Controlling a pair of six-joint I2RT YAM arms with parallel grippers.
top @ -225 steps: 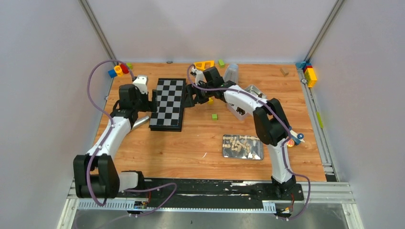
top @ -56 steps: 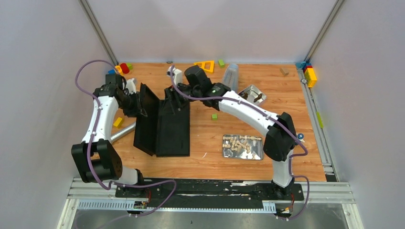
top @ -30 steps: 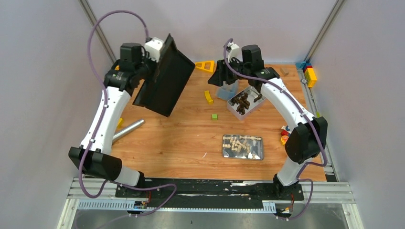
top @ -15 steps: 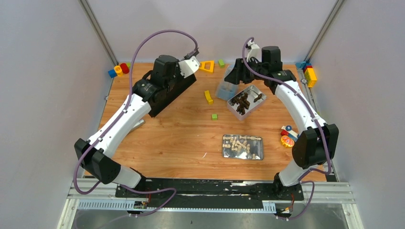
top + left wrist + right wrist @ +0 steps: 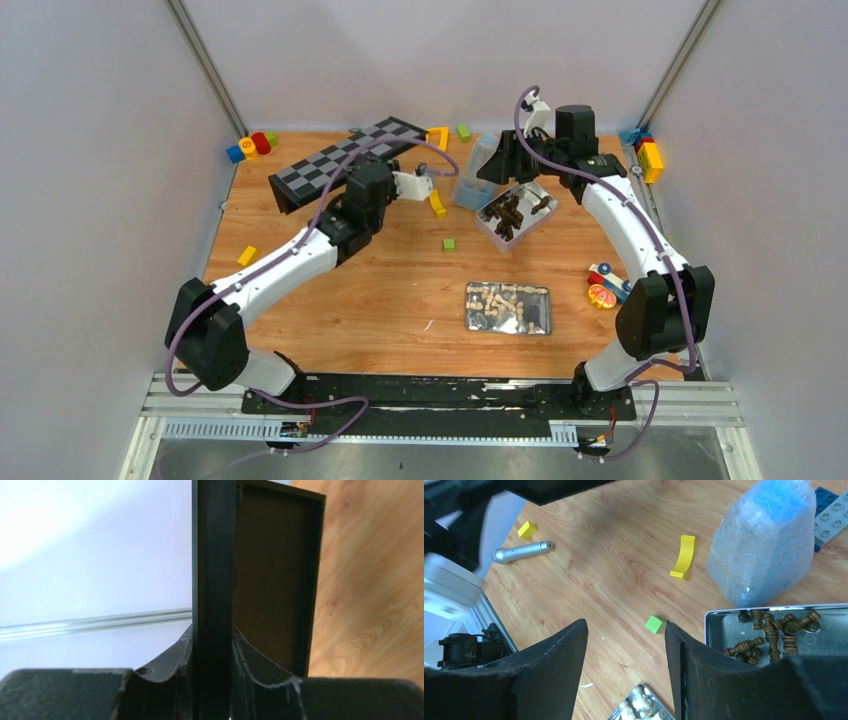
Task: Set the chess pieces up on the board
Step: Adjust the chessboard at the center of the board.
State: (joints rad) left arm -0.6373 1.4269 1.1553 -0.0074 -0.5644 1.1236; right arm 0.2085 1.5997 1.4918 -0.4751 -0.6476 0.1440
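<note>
wooden tabletop (image 5: pixel 380 300) below, the left gripper (image 5: pixel 212 635) clamps the rim of the black-and-white checkered chessboard (image 5: pixel 340 160), aloft at far left. right gripper (image 5: pixel 625 627) hangs parted, empty. i'd lower the board level, squares up, clear of the cream chessmen (image 5: pixel 508 305) in their metal tin (image 5: pixel 474 325).

Top cam sits high behind the bases, looking down over the whole table (image 5: pixel 380 300). Left wrist cam is tight on the board (image 5: pixel 212 580) edge between its jaws. Right wrist cam looks down past its jaws; green cube (image 5: pixel 654 624) framed between them, shared with top.
</note>
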